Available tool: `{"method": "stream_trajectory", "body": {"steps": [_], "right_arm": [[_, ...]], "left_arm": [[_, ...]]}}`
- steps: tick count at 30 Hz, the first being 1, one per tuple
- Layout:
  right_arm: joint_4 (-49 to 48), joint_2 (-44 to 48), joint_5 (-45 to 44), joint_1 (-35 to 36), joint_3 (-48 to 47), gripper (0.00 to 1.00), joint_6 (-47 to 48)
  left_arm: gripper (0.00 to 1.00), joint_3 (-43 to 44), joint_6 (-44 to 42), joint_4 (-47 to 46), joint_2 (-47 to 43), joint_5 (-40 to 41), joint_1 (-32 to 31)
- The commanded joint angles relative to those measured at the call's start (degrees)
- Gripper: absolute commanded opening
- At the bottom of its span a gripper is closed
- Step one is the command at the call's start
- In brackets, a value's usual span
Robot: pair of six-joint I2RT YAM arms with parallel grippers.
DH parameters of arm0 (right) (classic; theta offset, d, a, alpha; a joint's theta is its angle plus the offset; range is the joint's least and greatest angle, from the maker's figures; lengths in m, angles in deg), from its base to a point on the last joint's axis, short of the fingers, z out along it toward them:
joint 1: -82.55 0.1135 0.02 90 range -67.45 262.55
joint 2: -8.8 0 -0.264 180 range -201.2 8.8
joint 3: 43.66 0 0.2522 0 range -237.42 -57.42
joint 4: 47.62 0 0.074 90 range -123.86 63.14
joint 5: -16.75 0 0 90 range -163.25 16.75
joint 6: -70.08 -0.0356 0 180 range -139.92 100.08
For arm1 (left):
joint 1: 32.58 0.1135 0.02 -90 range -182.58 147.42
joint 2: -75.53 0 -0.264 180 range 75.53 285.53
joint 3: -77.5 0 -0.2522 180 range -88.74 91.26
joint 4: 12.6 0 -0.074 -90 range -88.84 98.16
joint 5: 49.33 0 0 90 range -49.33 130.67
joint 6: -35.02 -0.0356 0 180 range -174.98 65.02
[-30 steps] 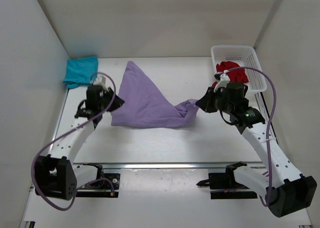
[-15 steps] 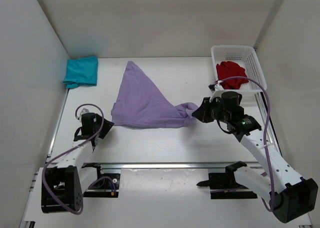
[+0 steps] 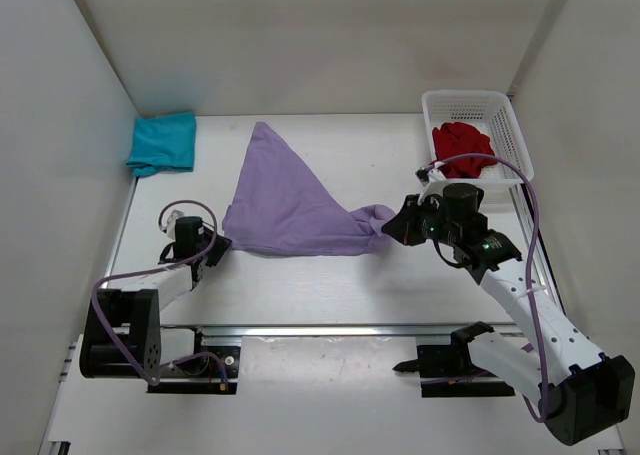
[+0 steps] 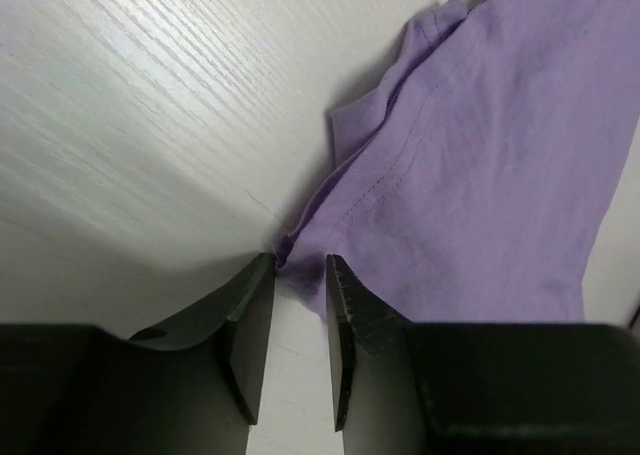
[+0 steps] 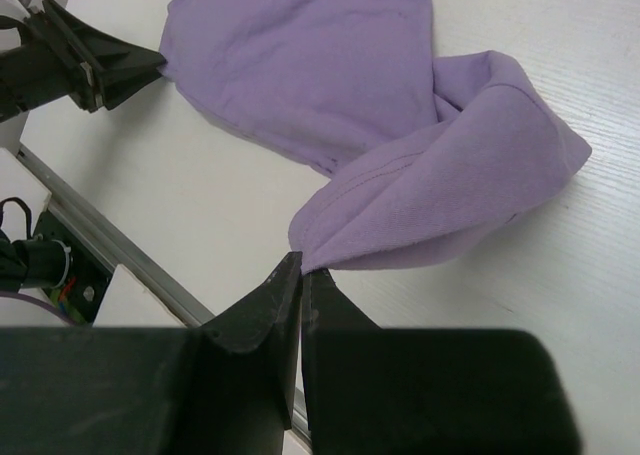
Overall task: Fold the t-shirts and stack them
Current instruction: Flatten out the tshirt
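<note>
The lavender t-shirt point(image 3: 290, 200) lies spread in a rough triangle mid-table. My left gripper point(image 3: 215, 245) sits low at its near-left corner. In the left wrist view the left gripper point(image 4: 300, 260) is open, its tips on either side of the edge of the lavender t-shirt point(image 4: 480, 155), with the shirt's corner in the gap. My right gripper point(image 3: 395, 225) is shut on the shirt's bunched right corner; in the right wrist view the right gripper point(image 5: 302, 262) pinches the fold of the lavender t-shirt point(image 5: 330, 65). The teal t-shirt point(image 3: 162, 142) lies folded at the far left. The red t-shirt point(image 3: 462, 142) is in the basket.
A white mesh basket point(image 3: 470, 97) stands at the far right corner, just beyond the right arm. White walls close in the table on the left, back and right. A metal rail point(image 5: 90, 245) runs along the table's near edge.
The left gripper has left the shirt's left edge, pulled back toward the near left, then come up to the shirt's near-left corner. The right gripper has shifted slightly nearer, still gripping its corner.
</note>
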Motion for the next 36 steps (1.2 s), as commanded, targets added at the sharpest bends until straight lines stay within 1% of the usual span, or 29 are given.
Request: {"method": "stream_trajectory", "body": {"steps": [1,3,6,8,9,10,11,12,15,16,17,19,21,22,23,24,25,26,27,28,29,30,31,33,34,35,36], "right_arm": [[-2.43,0.0,1.01,0.05,0.33,0.0,-0.27],[-2.78,0.26,1.1,-0.12,-0.11,0.0,-0.01],[-2.87,0.08,1.36,-0.12,0.32,0.0,-0.44],[-2.52,0.08,1.28,-0.21,-0.11,0.0,-0.18],[-2.78,0.0,0.93,-0.12,-0.03,0.0,-0.01],[-2.78,-0.35,1.27,-0.12,-0.2,0.0,-0.01],[-2.87,0.08,1.02,0.23,-0.03,0.0,-0.27],[-2.35,-0.09,0.84,0.06,0.24,0.01,-0.01],[-2.26,-0.09,0.23,-0.65,-0.29,0.0,-0.01],[-1.64,-0.01,-0.65,-0.82,-0.72,0.0,-0.27],[-1.38,0.34,-1.0,-1.09,-1.51,0.0,-0.1],[0.11,2.27,-2.41,-2.66,-2.74,0.0,-0.27],[4.14,3.33,-6.17,-3.46,-6.69,0.0,0.34],[6.77,4.03,-7.32,-3.81,-10.45,0.0,1.3],[8.36,4.73,-10.64,-3.55,-15.09,0.0,2.09],[11.17,4.83,-13.98,-3.55,-17.66,0.0,2.62],[14.5,4.39,-17.84,-3.03,-23.17,0.0,3.24],[15.84,3.95,-20.06,-1.8,-29.49,0.0,4.29],[18.98,3.43,-23.13,-1.18,-36.43,0.0,4.65],[21.97,1.94,-28.12,0.65,-39.8,0.0,5.17],[23.22,0.1,-29.91,2.76,-46.8,0.0,5.7],[25.76,-1.4,-32.45,3.47,-54.35,0.0,5.71],[28.13,-4.54,-34.04,5.92,-58.43,0.0,6.4],[31.56,-11.83,-35.1,9.79,-74.48,0.0,7.55],[32.45,-13.61,-34.94,10.68,-77.25,0.0,7.81],[32.46,-16.93,-36.85,13.39,-81.02,0.01,8.77],[31.94,-20.01,-38.61,15.76,-82.54,0.0,10.0]], "left_arm": [[0.38,0.31,0.3,-0.7,1.48,0.57,-0.46],[0.38,0.58,0.3,-1.23,2.19,0.57,-0.28],[0.31,1.81,-0.14,-1.4,2.98,1.27,-0.54],[0.24,2.07,-0.84,-1.93,3.07,1.36,0.16],[0.23,2.33,-1.28,-1.84,3.07,1.36,0.33],[0.13,3.38,-1.46,-1.67,2.9,1.88,-0.1],[0.02,3.91,-1.98,-0.88,2.72,2.23,-0.11],[0.0,4.61,-2.33,0.08,2.37,2.5,0.24],[0.0,7.59,-5.31,3.59,-0.7,4.26,-1.5],[0.0,9.52,-5.67,4.82,-2.62,3.56,-1.6],[0.0,10.24,-7.85,5.79,-4.82,3.38,-2.73],[0.0,15.32,-12.07,11.06,-9.38,3.21,-3.97],[0.0,21.03,-14.71,15.18,-12.74,1.45,-5.81],[0.0,26.02,-17.25,18.34,-13.97,0.05,-6.86],[0.0,31.98,-17.89,21.76,-14.33,-1.0,-6.96],[0.0,35.09,-19.9,23.36,-14.16,-2.32,-7.13],[0.0,41.21,-20.61,26.25,-13.9,-4.33,-6.96],[0.0,46.66,-20.79,28.46,-13.98,-6.88,-6.53],[0.0,49.24,-20.19,28.57,-14.5,-11.34,-4.17],[0.0,52.75,-18.88,28.91,-14.6,-13.39,-0.84],[0.0,56.61,-18.08,28.74,-15.12,-17.06,1.19],[0.0,58.22,-16.24,28.48,-15.73,-20.93,6.0],[0.0,61.97,-15.53,29.17,-15.39,-20.97,7.26],[0.0,70.15,-16.14,31.99,-13.9,-19.66,7.36],[0.0,71.49,-15.7,32.17,-13.28,-19.82,7.71],[0.0,73.33,-15.52,32.26,-12.76,-19.74,8.59],[0.0,75.44,-16.04,32.87,-12.23,-18.08,8.33]]}}
